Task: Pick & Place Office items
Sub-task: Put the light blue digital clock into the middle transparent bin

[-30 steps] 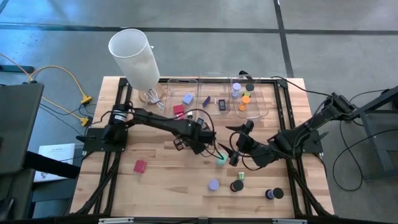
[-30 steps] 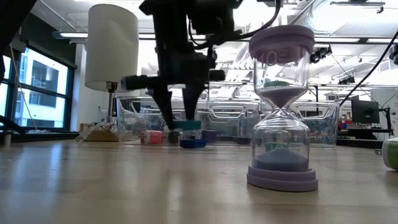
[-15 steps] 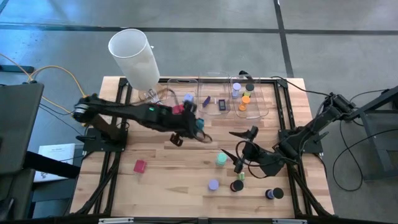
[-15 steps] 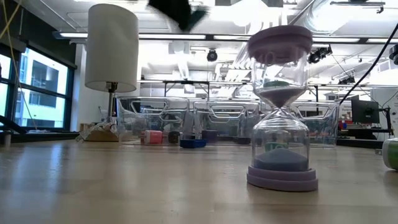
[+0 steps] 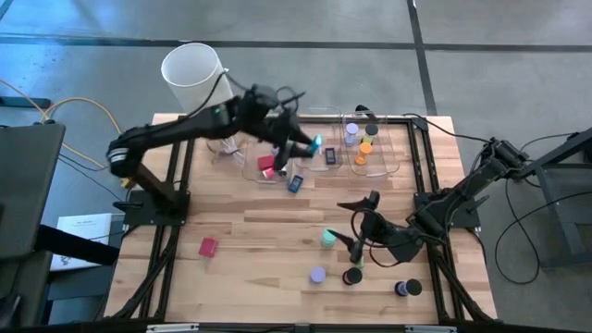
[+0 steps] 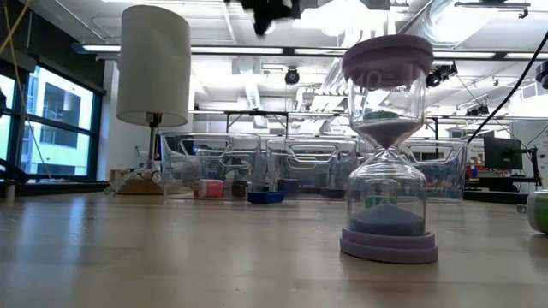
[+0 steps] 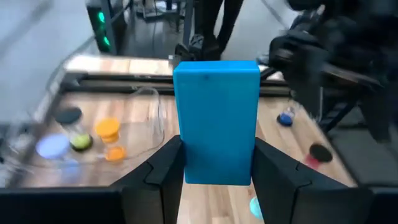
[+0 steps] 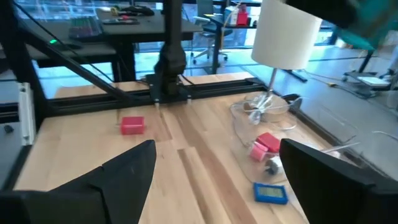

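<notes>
My left gripper (image 5: 313,146) is high above the clear bins (image 5: 319,116) at the far edge, shut on a teal-blue flat rectangle (image 7: 216,121); only its dark underside (image 6: 270,10) shows at the top of the low view. My right gripper (image 5: 356,225) hangs open over the table's right middle, touching nothing. Two red blocks lie in the left clear bin; on the wood lie a dark blue rectangle (image 5: 295,183), a teal piece (image 5: 328,238), a lavender piece (image 5: 317,274), a black disc (image 5: 351,277) and a lone red block (image 5: 207,247). My left gripper pinches the teal-blue rectangle between its two fingers (image 7: 163,169), on the two long edges at its lower end (image 7: 186,163). The fingers reach out nearly level toward the table's right side. The piece stands on beyond the fingertips, lifted clear of table and bins.
A tall white cylinder (image 5: 197,85) stands at the far left corner. The rightmost bin holds orange, black and lavender discs (image 5: 363,143). A lavender hourglass (image 6: 387,145) rises close in the low view. Another dark piece (image 5: 407,289) sits near the front right.
My left gripper has risen from the table's middle with the teal-blue rectangle and swung toward the far edge, over the bins, rolling its wrist on the way. The rectangle is lifted clear; the dark blue rectangle stayed on the wood.
</notes>
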You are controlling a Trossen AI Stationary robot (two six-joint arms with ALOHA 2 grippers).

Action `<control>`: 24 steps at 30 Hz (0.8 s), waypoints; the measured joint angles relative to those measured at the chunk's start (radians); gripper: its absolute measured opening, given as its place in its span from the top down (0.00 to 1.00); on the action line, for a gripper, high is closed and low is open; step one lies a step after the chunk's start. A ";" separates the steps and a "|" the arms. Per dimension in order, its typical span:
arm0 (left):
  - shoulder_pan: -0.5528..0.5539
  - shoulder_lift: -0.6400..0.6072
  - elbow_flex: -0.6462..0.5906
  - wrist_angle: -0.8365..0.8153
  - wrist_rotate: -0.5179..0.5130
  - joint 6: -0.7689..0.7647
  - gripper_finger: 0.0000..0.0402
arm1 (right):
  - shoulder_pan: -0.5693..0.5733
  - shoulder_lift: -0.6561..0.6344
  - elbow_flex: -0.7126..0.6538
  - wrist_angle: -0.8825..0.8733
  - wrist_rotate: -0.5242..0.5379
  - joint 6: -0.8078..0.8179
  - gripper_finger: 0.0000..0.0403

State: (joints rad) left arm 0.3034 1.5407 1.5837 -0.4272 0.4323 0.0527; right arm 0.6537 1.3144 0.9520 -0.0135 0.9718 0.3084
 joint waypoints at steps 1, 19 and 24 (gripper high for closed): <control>0.027 0.025 0.000 0.020 0.042 -0.029 0.64 | 0.001 0.000 0.000 0.004 -0.005 0.001 0.18; 0.115 0.368 -0.001 0.133 -0.236 -0.226 0.64 | 0.049 0.000 0.000 0.030 -0.007 0.002 0.18; 0.091 0.409 0.000 0.101 -0.362 -0.226 0.64 | 0.050 0.002 0.000 0.021 -0.009 0.002 0.18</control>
State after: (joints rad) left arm 0.3941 1.9500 1.5837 -0.3260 0.0707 -0.1730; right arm 0.7036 1.3169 0.9520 0.0074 0.9627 0.3109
